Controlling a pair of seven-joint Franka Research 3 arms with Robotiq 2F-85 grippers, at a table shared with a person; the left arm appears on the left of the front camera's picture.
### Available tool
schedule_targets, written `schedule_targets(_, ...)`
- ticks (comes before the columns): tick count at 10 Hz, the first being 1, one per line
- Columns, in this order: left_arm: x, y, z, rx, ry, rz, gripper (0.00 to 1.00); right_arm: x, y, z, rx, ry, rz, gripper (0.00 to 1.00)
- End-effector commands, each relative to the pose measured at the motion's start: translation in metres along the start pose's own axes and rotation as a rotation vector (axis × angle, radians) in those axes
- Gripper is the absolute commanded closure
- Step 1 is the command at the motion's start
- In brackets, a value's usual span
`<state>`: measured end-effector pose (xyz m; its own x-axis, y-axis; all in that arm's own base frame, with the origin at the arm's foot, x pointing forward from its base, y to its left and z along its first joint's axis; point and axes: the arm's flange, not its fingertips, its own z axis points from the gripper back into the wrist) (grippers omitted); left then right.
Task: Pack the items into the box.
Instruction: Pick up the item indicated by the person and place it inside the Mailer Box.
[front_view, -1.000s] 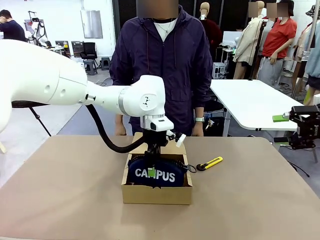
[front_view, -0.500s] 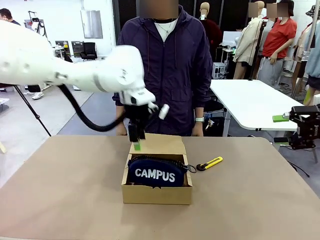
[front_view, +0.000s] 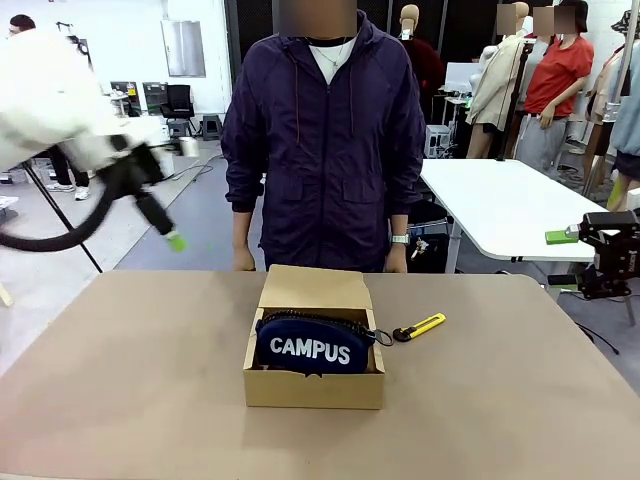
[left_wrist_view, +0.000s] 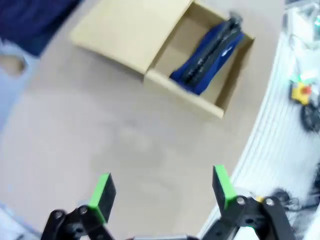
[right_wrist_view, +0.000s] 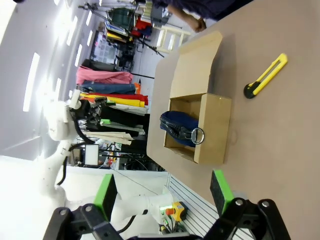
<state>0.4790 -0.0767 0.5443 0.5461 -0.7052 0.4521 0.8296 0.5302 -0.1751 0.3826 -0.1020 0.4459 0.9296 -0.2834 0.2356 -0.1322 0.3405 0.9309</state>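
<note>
The brown box (front_view: 313, 388) sits mid-table with its flap lid lying open toward the person. Inside it rests the navy "CAMPUS" pouch (front_view: 312, 348), on its edge. A yellow-and-black utility knife (front_view: 420, 327) lies on the table just right of the box. My left gripper (front_view: 172, 238) hangs blurred, high at the far left, well away from the box. In the left wrist view it (left_wrist_view: 162, 192) is open and empty above bare table, with box (left_wrist_view: 185, 97) and pouch (left_wrist_view: 207, 57) beyond. My right gripper (front_view: 562, 240) waits off the table's right edge; it (right_wrist_view: 160, 192) is open, facing box (right_wrist_view: 217, 130), pouch (right_wrist_view: 177, 129) and knife (right_wrist_view: 265, 76).
A person in a dark jacket stands at the far edge, hands (front_view: 243, 262) low behind the box. The brown tabletop (front_view: 130, 380) has free room left, right and in front of the box. A white table (front_view: 500, 205) stands behind at the right.
My left gripper opened and let go of the pouch in the box, rose, and swung up and left away from it. The pouch stays in the box. The right arm has not moved.
</note>
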Motion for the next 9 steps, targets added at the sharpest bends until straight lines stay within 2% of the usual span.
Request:
schedule_targets(1,-0.081,0.009,0.021,0.055,-0.447,0.577,0.0,0.001,0.001,0.003,0.0,0.01,0.01,0.0)
schedule_targets(3,-0.16,0.026,0.038,-0.03,-0.751,0.688,0.0,0.001,0.001,0.003,0.0,0.01,0.01,0.0)
schedule_targets(4,-0.187,0.037,0.031,-0.053,-0.867,0.737,0.0,0.001,0.001,0.003,0.0,0.01,0.01,0.0)
schedule_targets(5,-0.204,0.051,0.018,-0.124,-0.931,0.773,0.0,0.001,0.001,0.003,0.0,0.01,0.01,0.0)
schedule_targets(6,-0.209,0.062,-0.001,-0.187,-0.948,0.696,0.0,0.001,0.001,0.003,0.0,0.01,0.01,0.0)
schedule_targets(7,-0.21,0.046,0.038,-0.119,-0.535,0.666,0.0,0.001,0.001,0.003,0.0,0.01,0.01,0.0)
schedule_targets(9,-0.21,0.046,0.038,-0.119,-0.535,0.666,0.0,0.001,0.001,0.003,0.0,0.01,0.01,0.0)
